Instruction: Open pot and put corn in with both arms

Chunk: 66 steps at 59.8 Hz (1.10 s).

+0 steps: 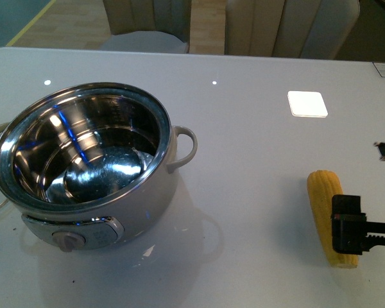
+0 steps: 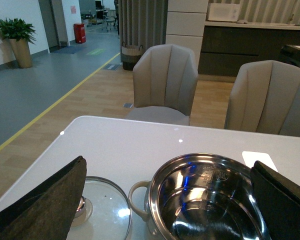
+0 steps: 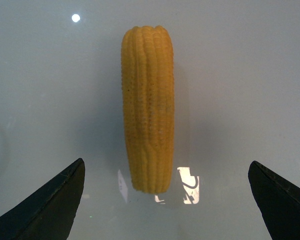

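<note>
The right gripper has its jaws wide open and holds nothing. One jaw is on each side of the corn cob, and neither touches it. The cob lies flat on the white table, pointing straight away from the gripper, well apart from the pot.

I think the step now is to pick up the corn. The jaws look to be near the close end of the cob. It would be better to slide forward so they close on the middle. Then the cob should not tip down at one end. The cob is round and could roll, so the jaws should come down low and squeeze slowly and evenly.

The left gripper is also wide open and holds nothing. It is held back from the pot and the glass lid. The lid lies on the table just beside the pot, so the pot is open and its shiny bowl looks bare.
</note>
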Each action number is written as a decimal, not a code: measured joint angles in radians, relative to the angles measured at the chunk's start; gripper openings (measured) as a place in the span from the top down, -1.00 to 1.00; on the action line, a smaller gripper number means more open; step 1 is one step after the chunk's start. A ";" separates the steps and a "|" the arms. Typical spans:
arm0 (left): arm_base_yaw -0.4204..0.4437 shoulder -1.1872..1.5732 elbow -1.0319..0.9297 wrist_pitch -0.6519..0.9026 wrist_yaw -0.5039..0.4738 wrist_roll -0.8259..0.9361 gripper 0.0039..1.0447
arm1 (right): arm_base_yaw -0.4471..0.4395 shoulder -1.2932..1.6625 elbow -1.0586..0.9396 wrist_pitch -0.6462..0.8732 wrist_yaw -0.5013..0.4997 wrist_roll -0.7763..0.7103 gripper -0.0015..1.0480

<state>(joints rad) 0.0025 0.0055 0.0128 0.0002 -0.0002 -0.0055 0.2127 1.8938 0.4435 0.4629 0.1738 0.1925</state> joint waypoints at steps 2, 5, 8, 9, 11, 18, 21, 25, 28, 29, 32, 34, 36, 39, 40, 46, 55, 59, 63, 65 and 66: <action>0.000 0.000 0.000 0.000 0.000 0.000 -0.87 | -0.001 0.026 0.014 0.007 -0.005 -0.007 -0.83; 0.000 0.000 0.000 0.000 0.000 0.000 -0.87 | -0.004 0.054 0.038 0.010 -0.004 -0.013 -0.83; 0.000 0.000 0.000 0.000 0.000 0.000 -0.87 | -0.008 0.087 0.069 0.017 -0.005 -0.024 -0.83; 0.000 0.000 0.000 0.000 0.000 0.000 -0.87 | -0.009 0.093 0.075 0.018 -0.005 -0.025 -0.83; 0.000 0.000 0.000 0.000 0.000 0.000 -0.87 | -0.011 0.113 0.092 0.021 -0.005 -0.026 -0.83; 0.000 0.000 0.000 0.000 0.000 0.000 -0.87 | -0.014 0.187 0.146 0.033 -0.008 -0.037 -0.83; 0.000 0.000 0.000 0.000 0.000 0.000 -0.87 | -0.014 0.209 0.162 0.034 -0.008 -0.042 -0.83; 0.000 0.000 0.000 0.000 0.000 0.000 -0.87 | -0.012 0.239 0.185 0.039 -0.009 -0.053 -0.83; 0.000 0.000 0.000 0.000 0.000 0.000 -0.87 | -0.011 0.263 0.205 0.041 -0.010 -0.059 -0.83; 0.000 0.000 0.000 0.000 0.000 0.000 -0.87 | -0.011 0.269 0.209 0.041 -0.010 -0.060 -0.83; 0.000 0.000 0.000 0.000 0.000 0.000 -0.87 | -0.011 0.293 0.229 0.042 -0.010 -0.063 -0.83; 0.000 0.000 0.000 0.000 0.000 0.000 -0.87 | -0.011 0.308 0.240 0.042 -0.010 -0.066 -0.83; 0.000 0.000 0.000 0.000 0.000 0.000 -0.87 | -0.011 0.322 0.250 0.042 -0.010 -0.068 -0.83; 0.000 0.000 0.000 0.000 0.000 0.000 -0.87 | -0.012 0.341 0.264 0.042 -0.010 -0.072 -0.83; 0.000 0.000 0.000 0.000 0.000 0.000 -0.87 | -0.012 0.350 0.270 0.042 -0.010 -0.074 -0.83; 0.000 0.000 0.000 0.000 0.000 0.000 -0.87 | -0.015 0.384 0.295 0.042 -0.010 -0.079 -0.83; 0.000 0.000 0.000 0.000 0.000 0.000 -0.87 | -0.018 0.402 0.317 0.046 -0.015 -0.080 -0.83; 0.000 0.000 0.000 0.000 0.000 0.000 -0.87 | -0.018 0.406 0.321 0.046 -0.018 -0.080 -0.80; 0.000 0.000 0.000 0.000 0.000 0.000 -0.87 | -0.016 0.408 0.322 0.046 -0.026 -0.080 -0.61; 0.000 0.000 0.000 0.000 0.000 0.000 -0.87 | -0.016 0.408 0.322 0.046 -0.029 -0.080 -0.51; 0.000 0.000 0.000 0.000 0.000 0.000 -0.87 | -0.015 0.408 0.322 0.046 -0.029 -0.080 -0.48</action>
<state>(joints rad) 0.0025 0.0055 0.0128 0.0002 -0.0002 -0.0055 0.1978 2.3020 0.7654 0.5087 0.1448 0.1123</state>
